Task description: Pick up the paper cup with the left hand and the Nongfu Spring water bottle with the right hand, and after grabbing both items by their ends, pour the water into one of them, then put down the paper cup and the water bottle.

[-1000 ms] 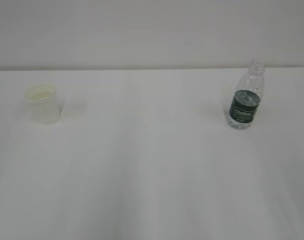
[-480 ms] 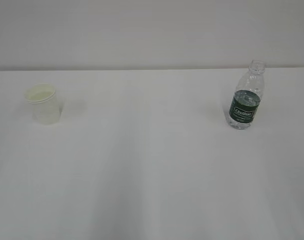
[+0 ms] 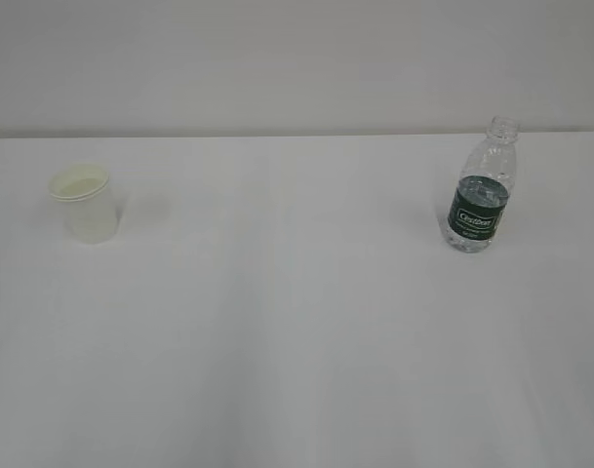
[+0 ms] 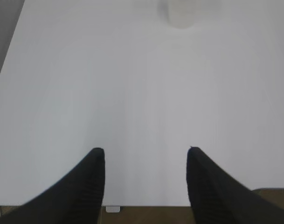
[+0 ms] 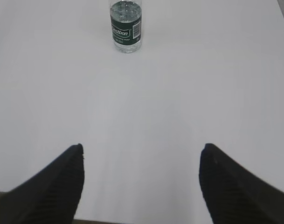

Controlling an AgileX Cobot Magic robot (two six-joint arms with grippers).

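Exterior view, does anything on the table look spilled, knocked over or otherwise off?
Nothing stands out. The paper cup stands upright on the left and the water bottle, uncapped, stands upright on the right, far apart. The white table shows no puddle or mark.

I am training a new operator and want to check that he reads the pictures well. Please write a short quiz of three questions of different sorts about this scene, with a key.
1. True or false: the right gripper is closed on the Nongfu Spring water bottle.
2. Multiple choice: in the exterior view, where does the paper cup stand? A) at the left, upright on the table; B) at the right, beside the bottle; C) lying on its side in the middle.
3. Fill in: the bottle's mouth has no ____ on it.

Key:
1. False. Both the right gripper and the left gripper are open, with only table between the fingers.
2. A.
3. Cap.
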